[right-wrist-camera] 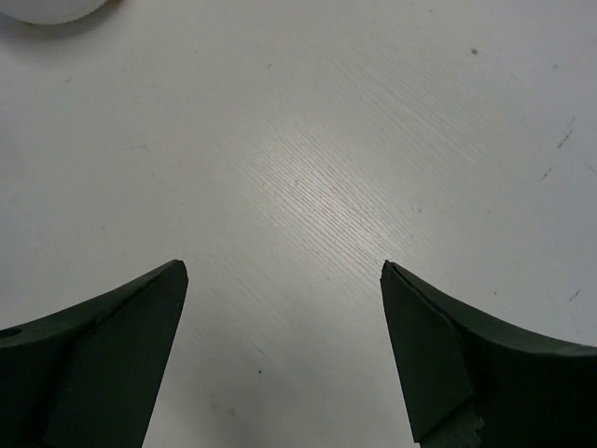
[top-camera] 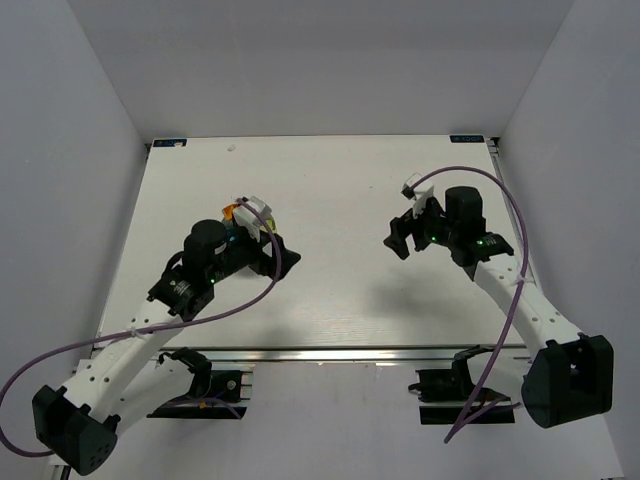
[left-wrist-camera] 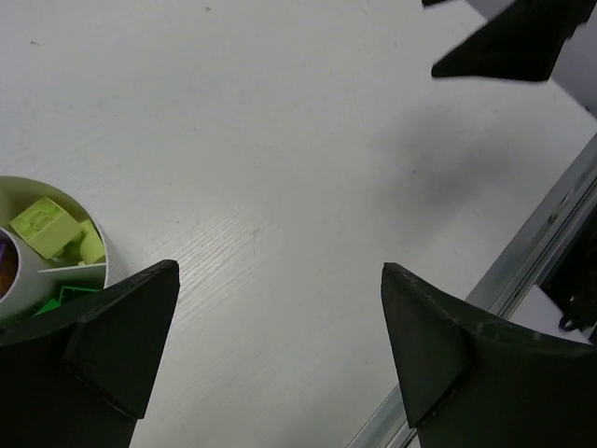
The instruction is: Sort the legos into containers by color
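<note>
The white round bowl [left-wrist-camera: 97, 245] with its divided containers shows at the left edge of the left wrist view. One wedge holds lime-yellow legos [left-wrist-camera: 43, 225], another holds green legos [left-wrist-camera: 63, 297], and a purple and orange patch sits at the frame's edge. My left gripper [left-wrist-camera: 280, 269] stands open over bare table just right of the bowl, nothing between its fingers. From above, the bowl [top-camera: 233, 208] is mostly hidden under my left gripper [top-camera: 278, 245]. My right gripper [right-wrist-camera: 283, 266] is open and empty above bare table, with the bowl's rim [right-wrist-camera: 47, 9] at the top left. In the top view the right gripper [top-camera: 405, 228] hangs right of centre.
The table's metal front rail [left-wrist-camera: 541, 233] runs close by on the right of the left wrist view. My right gripper's dark fingers [left-wrist-camera: 508, 47] show at that view's top right. White walls enclose the table [top-camera: 330, 300] on three sides.
</note>
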{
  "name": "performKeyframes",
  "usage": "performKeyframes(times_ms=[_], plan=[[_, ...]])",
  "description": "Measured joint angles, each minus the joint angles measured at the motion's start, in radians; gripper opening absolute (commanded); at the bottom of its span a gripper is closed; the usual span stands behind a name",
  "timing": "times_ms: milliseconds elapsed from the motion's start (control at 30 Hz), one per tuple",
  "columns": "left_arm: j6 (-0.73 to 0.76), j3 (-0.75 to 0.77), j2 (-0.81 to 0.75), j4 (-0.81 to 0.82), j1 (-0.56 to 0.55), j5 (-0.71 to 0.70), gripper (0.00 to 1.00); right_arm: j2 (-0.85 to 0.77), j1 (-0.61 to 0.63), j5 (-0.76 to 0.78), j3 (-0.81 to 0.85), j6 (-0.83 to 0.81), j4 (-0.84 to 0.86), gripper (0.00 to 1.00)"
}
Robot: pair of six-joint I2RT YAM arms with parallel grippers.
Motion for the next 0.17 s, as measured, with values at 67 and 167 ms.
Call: performKeyframes(times_ms=[67, 167], plan=[[0.035, -0.039, 0.004, 0.01, 0.0, 0.03, 0.98, -0.002, -0.003, 0.034, 0.0, 0.024, 0.001, 0.89], [0.079, -0.091, -0.017, 0.025, 0.0, 0.051, 0.98, -0.032, -0.012, 0.077, -0.035, 0.052, 0.028, 0.89]])
